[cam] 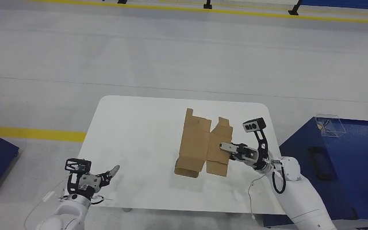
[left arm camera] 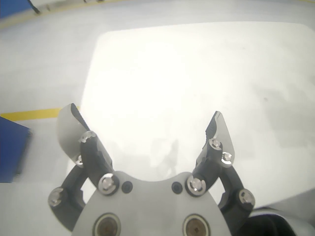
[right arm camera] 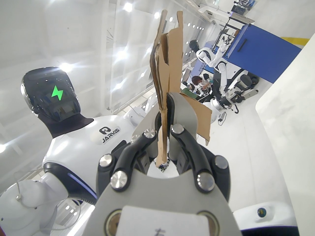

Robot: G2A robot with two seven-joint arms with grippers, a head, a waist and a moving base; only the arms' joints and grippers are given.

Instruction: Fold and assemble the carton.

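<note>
Right gripper (cam: 225, 147) pinches the flattened carton (cam: 198, 144) by its right edge, right of centre above the white table (cam: 132, 132). Left gripper (left arm camera: 144, 110) spread wide, over near-left table edge.

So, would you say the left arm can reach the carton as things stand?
Probably yes: only bare table lies between the open left gripper and the carton; the right gripper holds its far edge.
</note>
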